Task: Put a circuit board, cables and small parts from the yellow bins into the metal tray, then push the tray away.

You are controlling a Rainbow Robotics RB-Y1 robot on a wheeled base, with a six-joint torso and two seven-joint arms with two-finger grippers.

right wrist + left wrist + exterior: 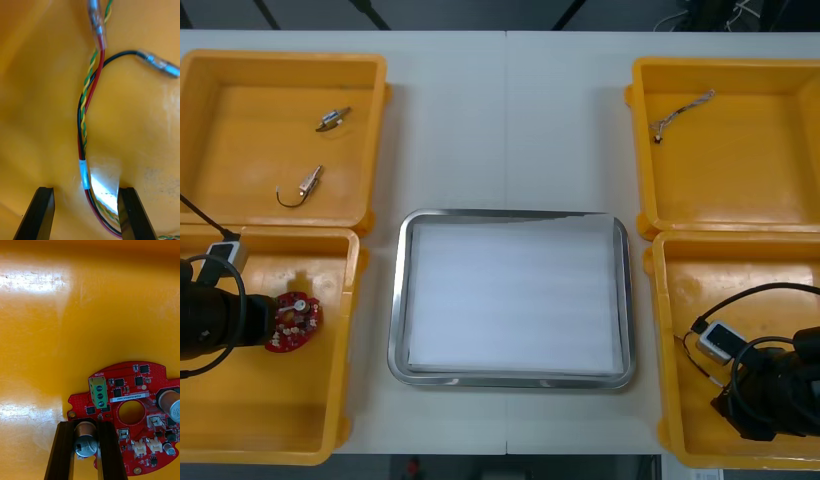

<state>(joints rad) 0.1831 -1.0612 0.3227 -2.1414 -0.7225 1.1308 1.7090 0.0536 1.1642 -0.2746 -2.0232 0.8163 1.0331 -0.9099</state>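
Tray (510,214) bare; at its left, left gripper (85,427) clamps the board (298,322); at its right, right gripper (87,193) gapes wide around cables (87,97)

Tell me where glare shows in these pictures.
Left wrist view: two pale glare patches on the bin floor, beside the board that the left gripper grips. Right wrist view: glare on the bin floor between the fingers of the open right gripper, by the cables. Front view: the tray rim shines.
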